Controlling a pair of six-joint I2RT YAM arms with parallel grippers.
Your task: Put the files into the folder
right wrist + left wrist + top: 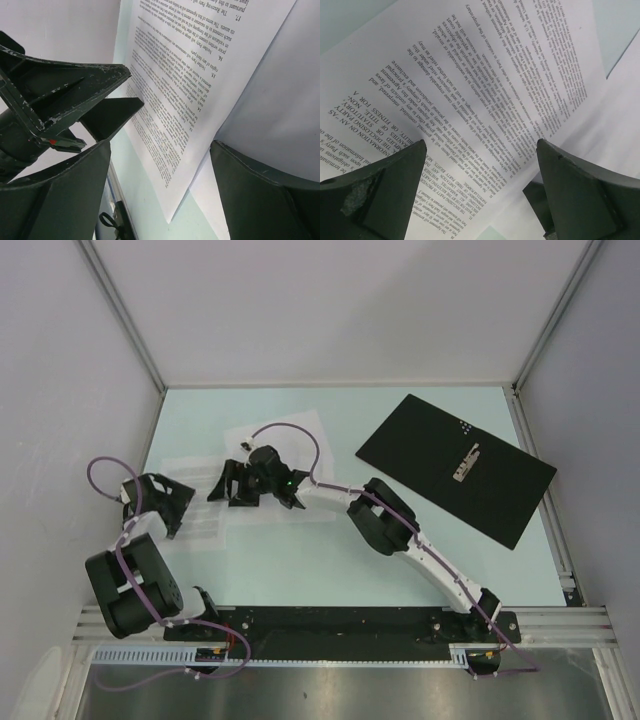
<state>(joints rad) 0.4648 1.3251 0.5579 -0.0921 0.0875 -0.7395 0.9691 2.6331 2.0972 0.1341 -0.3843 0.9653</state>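
Observation:
The folder (420,445) lies open on the right of the table, black inside up, with a metal clip (465,464) at its middle. The white sheets (203,524) lie overlapping on the left half of the table. My left gripper (160,502) is open, low over the printed sheet (485,85), with a blank sheet (622,120) beside it. My right gripper (235,485) is open over the printed sheet's corner (185,85), with a blank sheet (280,95) under that. Both grippers (480,200) (160,195) hold nothing. The left gripper also shows in the right wrist view (60,95).
The pale green table (330,570) is enclosed by white walls with metal posts (120,310). A rail (565,560) runs along the right edge. The arm bases sit on a black plate (340,625) at the near edge.

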